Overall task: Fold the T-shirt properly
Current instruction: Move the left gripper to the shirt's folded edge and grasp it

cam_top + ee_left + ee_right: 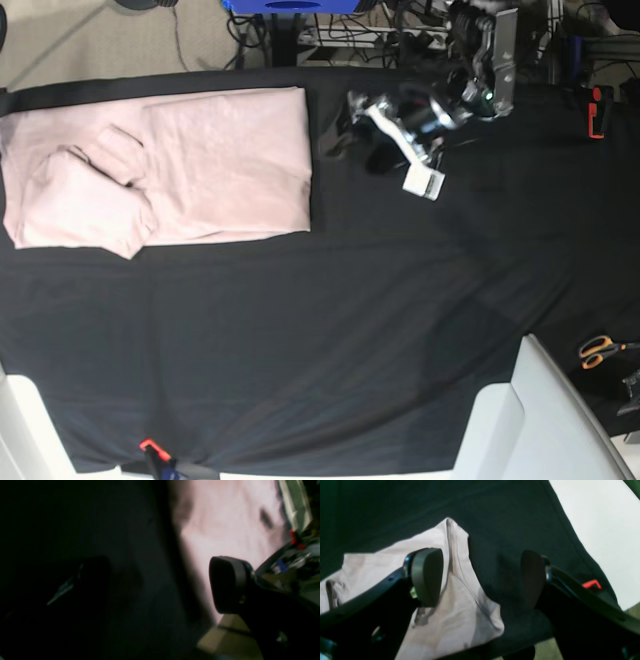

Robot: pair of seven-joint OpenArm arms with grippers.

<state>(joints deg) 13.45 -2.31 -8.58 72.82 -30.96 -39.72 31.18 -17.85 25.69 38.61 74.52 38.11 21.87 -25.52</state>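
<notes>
the t-shirt (200, 165) lies part-folded at the desk's (330, 340) far left corner, both hands spread and empty, so the left hand (372, 135) beside its edge could snag and undo the fold.

Open black cloth (330, 340) right of and below the T-shirt (200, 165)

Taking the T-shirt as landmark: the cloth below it and off to its right lies flat and bare, wide enough for a gripper to pass. Just right of its right edge is the left gripper (352, 135), jaws apart, blocking that side. Far to the right, scissors (600, 349) lie near the table edge.
</notes>
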